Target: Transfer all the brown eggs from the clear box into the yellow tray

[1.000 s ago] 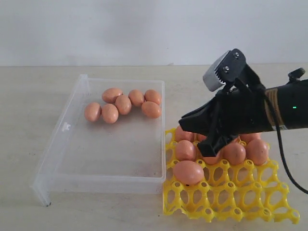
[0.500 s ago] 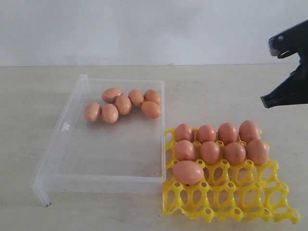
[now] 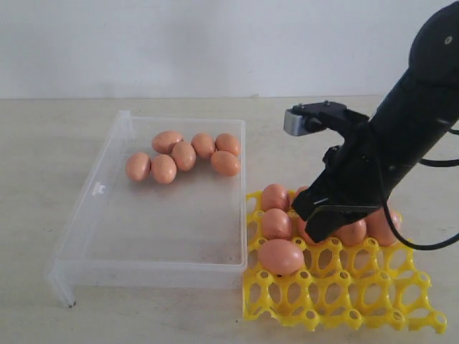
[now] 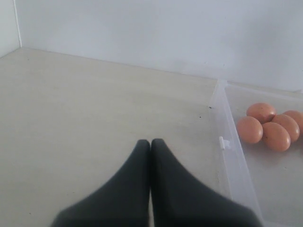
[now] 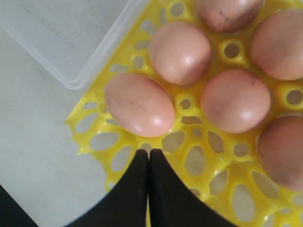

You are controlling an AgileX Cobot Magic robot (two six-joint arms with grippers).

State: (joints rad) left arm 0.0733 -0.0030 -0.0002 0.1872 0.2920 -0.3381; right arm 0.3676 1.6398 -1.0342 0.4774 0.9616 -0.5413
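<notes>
Our closed, empty right gripper (image 5: 149, 156) hangs over the yellow tray (image 3: 344, 299), seven brown eggs (image 3: 183, 155) lying leftward in the clear box (image 3: 165, 233).

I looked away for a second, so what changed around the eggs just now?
The right hand, shut and empty, swung up and away, then came back down over the yellow tray. Nothing taken or released. Seven brown eggs stay in the clear box.
</notes>
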